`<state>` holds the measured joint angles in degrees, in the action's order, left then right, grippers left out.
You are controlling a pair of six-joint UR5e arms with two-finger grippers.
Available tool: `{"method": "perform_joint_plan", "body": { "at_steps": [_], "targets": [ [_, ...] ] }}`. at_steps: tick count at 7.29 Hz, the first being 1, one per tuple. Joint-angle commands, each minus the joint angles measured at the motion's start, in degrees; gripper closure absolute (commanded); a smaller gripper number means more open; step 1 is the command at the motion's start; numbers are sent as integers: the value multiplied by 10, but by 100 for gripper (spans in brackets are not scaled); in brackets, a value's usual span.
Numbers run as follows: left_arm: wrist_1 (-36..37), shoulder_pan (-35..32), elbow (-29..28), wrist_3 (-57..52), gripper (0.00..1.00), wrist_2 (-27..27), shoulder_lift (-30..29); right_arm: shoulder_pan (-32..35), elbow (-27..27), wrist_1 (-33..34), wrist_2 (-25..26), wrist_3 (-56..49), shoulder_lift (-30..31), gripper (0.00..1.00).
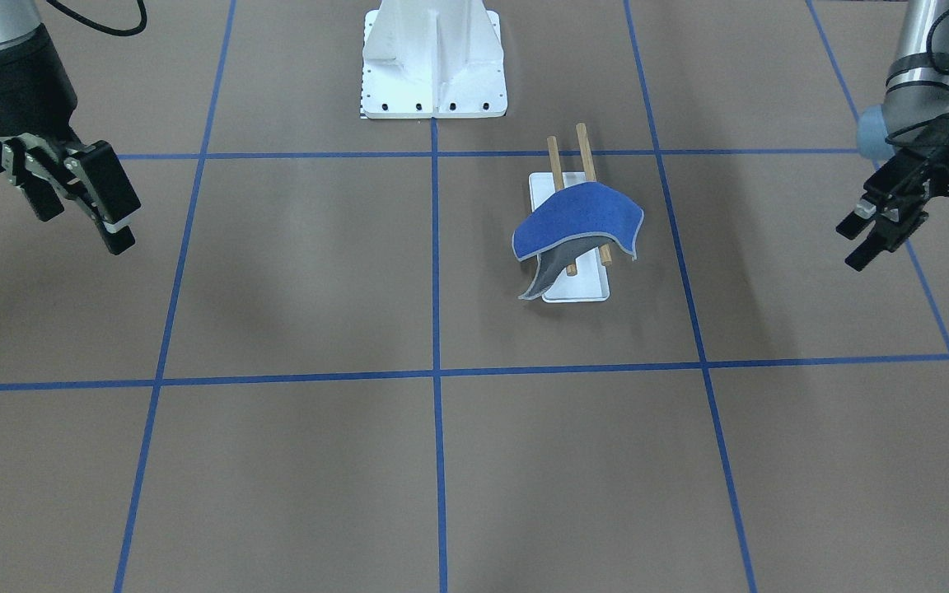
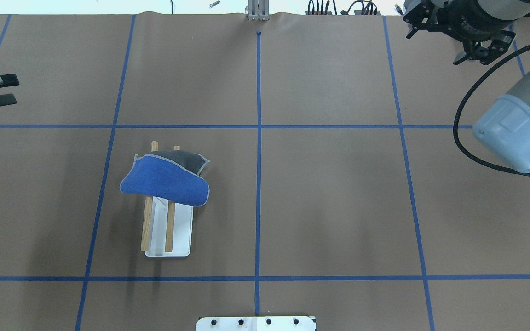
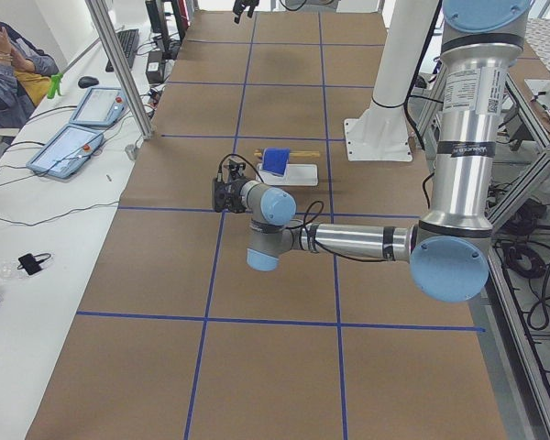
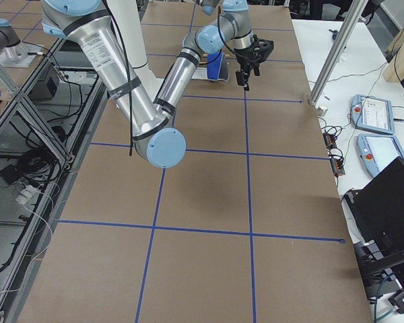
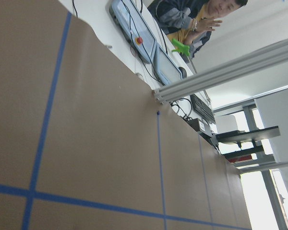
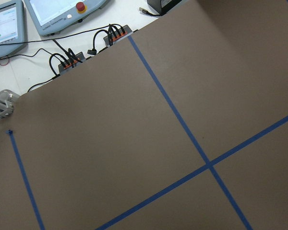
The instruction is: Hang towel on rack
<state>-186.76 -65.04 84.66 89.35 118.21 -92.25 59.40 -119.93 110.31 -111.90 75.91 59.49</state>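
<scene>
Left gripper (image 2: 13, 89) and right gripper (image 1: 86, 231), both empty with jaws parted, hang by the worktop's (image 2: 320, 202) left and right edges. Bright blue, grey-backed square towel (image 2: 166, 184) drapes over the white-based, two-dowel wooden rack (image 2: 169, 230) toward the left edge. It looks hung, so both grippers are best kept clear of it.

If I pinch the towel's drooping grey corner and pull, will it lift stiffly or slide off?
Likely floppy: the towel sags over both dowels and one corner droops. It probably slides off easily, since it lies loose near the dowels' ends, held by nothing.
</scene>
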Motion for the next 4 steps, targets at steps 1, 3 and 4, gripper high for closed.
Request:
{"method": "perform_joint_plan", "body": {
  "at_steps": [1, 3, 4],
  "targets": [
    [172, -53, 1, -257, 2, 0, 4, 35, 1, 0, -31, -72, 33, 0],
    [296, -75, 2, -454, 2, 3, 12, 87, 1, 0, -82, -175, 78, 0],
    [353, -85, 2, -512, 2, 9, 17, 101, 4, 0, -91, -236, 97, 0]
  ]
}}
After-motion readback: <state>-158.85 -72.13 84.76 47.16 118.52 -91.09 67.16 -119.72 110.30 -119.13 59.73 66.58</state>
